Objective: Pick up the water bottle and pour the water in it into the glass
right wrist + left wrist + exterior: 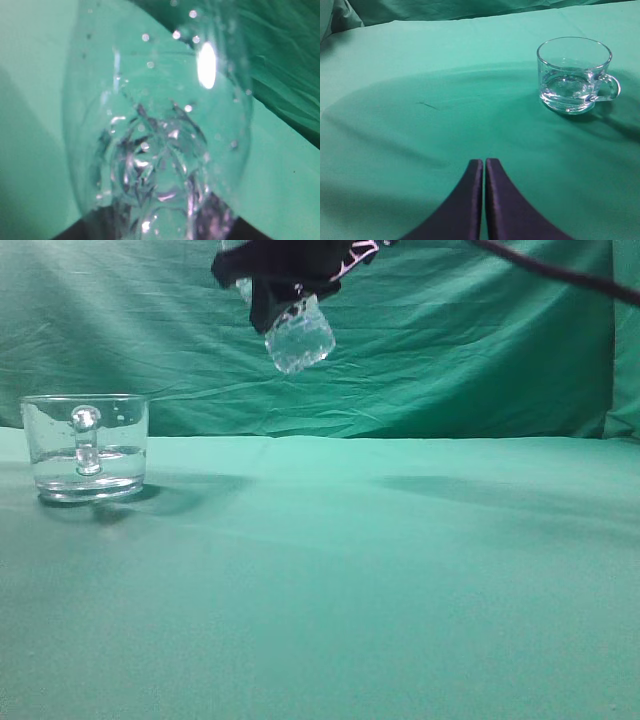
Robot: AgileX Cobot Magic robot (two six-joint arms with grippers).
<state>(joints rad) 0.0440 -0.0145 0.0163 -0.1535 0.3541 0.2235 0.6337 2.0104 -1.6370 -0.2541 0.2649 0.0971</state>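
Observation:
The glass [85,447], a short clear mug with a rounded handle, stands at the left on the green cloth and holds water [90,455] in its lower part. It also shows in the left wrist view [574,75], far right. My right gripper [285,280] is shut on the water bottle [298,335] and holds it tilted high in the air, to the right of the glass and apart from it. The bottle [155,140] fills the right wrist view with droplets on its wall. My left gripper [484,162] is shut and empty, well above the cloth, left of the glass.
A green cloth [380,570] covers the table and hangs as a backdrop behind. A black cable [560,275] crosses the upper right.

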